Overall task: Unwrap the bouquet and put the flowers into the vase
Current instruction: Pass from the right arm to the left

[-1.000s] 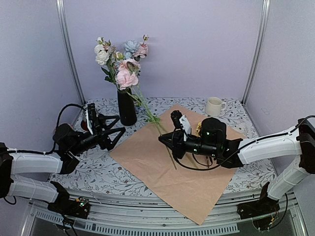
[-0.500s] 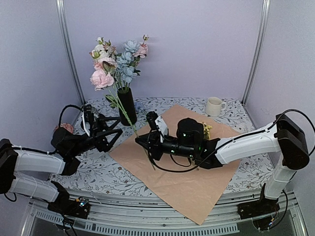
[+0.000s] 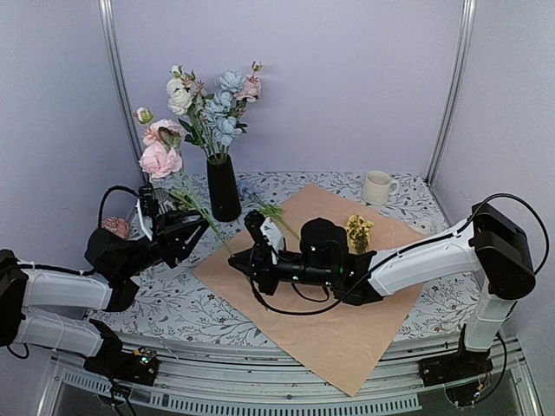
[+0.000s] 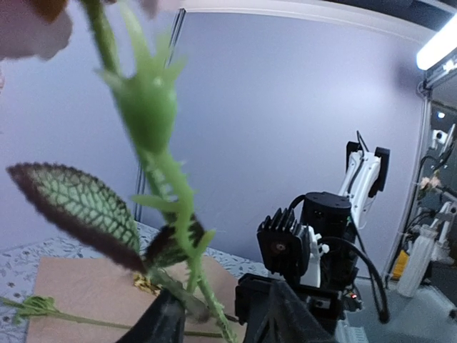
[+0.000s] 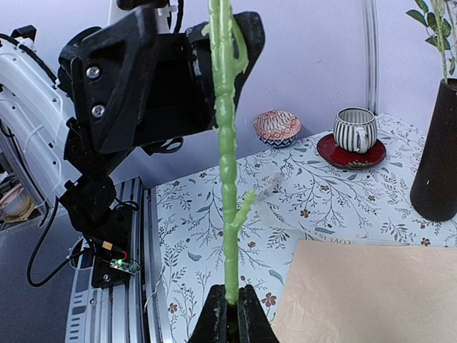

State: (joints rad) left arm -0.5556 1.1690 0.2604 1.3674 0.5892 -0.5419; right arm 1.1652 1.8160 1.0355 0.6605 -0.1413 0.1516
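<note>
The stem (image 4: 171,187) runs out the top edge, its pink bloom (image 4: 28,32) blurred and cropped.

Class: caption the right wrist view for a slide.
Right tool pinches a green stem upright, its top beside the left tool.

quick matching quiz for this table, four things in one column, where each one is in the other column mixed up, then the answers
Things:
1. tall matte-black vase
2. cream ceramic mug
3. small yellow flower cluster
4. pink-flowered green stem

Places:
a. lying on the tan paper sheet
b. pinched at its lower end by the right gripper
c. back right, on the floral tablecloth
d. back left, holding flowers

Pairs: 1-d, 2-c, 3-a, 4-b
</note>
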